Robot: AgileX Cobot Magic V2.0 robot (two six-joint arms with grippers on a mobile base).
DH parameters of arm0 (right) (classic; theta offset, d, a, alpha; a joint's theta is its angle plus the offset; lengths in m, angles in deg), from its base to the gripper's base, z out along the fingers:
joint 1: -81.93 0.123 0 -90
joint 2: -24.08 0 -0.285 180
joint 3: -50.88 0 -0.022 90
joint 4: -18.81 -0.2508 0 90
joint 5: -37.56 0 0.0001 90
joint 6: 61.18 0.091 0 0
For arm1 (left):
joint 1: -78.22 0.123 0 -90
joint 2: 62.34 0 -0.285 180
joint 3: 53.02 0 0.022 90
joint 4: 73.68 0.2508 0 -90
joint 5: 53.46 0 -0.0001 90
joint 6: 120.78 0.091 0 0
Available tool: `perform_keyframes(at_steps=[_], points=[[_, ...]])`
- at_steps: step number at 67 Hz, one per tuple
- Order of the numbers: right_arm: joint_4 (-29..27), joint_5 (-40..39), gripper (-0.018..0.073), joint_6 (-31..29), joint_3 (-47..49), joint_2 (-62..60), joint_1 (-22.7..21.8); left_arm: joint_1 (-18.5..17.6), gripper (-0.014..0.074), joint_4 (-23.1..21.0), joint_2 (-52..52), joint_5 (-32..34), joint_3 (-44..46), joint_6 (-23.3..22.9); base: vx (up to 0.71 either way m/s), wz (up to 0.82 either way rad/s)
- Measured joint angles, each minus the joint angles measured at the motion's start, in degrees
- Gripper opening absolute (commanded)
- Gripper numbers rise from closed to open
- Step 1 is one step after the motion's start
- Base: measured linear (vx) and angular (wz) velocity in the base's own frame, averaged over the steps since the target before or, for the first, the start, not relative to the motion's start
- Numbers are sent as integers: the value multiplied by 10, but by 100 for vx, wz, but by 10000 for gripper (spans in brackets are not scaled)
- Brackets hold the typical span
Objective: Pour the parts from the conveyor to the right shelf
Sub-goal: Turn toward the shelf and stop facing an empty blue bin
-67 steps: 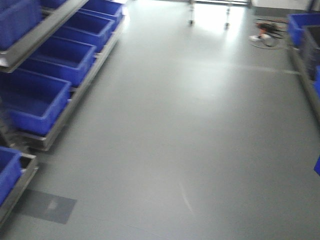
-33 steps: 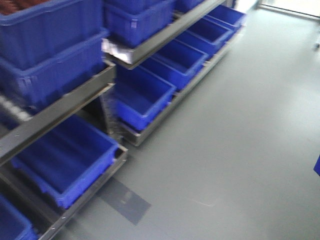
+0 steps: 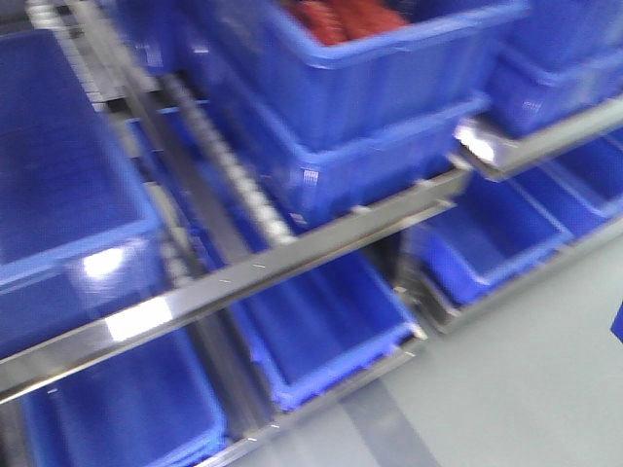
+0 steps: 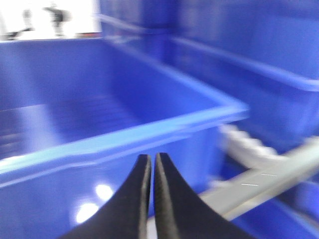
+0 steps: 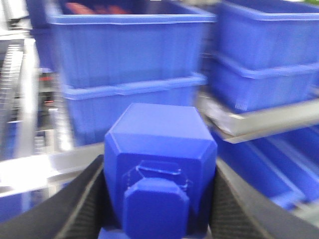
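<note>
One of the parts, a bright blue block (image 5: 159, 144) with a square stud facing the camera, sits between the black fingers of my right gripper (image 5: 159, 172), which is shut on it. In front of it rises the steel shelf (image 5: 249, 122) with stacked blue bins (image 5: 129, 45). My left gripper (image 4: 151, 157) is shut with nothing in it, just in front of the rim of a deep blue bin (image 4: 99, 144). The front view shows the shelf's steel rail (image 3: 292, 263) and white rollers (image 3: 234, 175), all blurred. The conveyor is out of view.
An upper bin (image 3: 389, 88) holds red items (image 3: 341, 19). More blue bins (image 3: 321, 331) sit on the lower level. Grey floor (image 3: 526, 389) shows at the lower right. White rollers (image 4: 244, 147) and a steel rail (image 4: 259, 184) lie right of the left gripper.
The front view has swung from open floor onto the rack of blue bins, which now fills the frame much closer. Motion blur persists.
</note>
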Motion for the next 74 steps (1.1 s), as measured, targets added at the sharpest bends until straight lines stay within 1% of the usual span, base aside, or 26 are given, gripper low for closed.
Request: perform_keyframes(at_steps=[22,39,57,74], points=[[0,0,-9,0,0,0,0,0,-6,0,0,0,0,0,18,70],[0,0,-9,0,0,0,0,0,-6,0,0,0,0,0,15,55],[0,0,-9,0,0,0,0,0,-6,0,0,0,0,0,11,32],[0,0,-9,0,0,0,0,0,-6,0,0,0,0,0,11,9]])
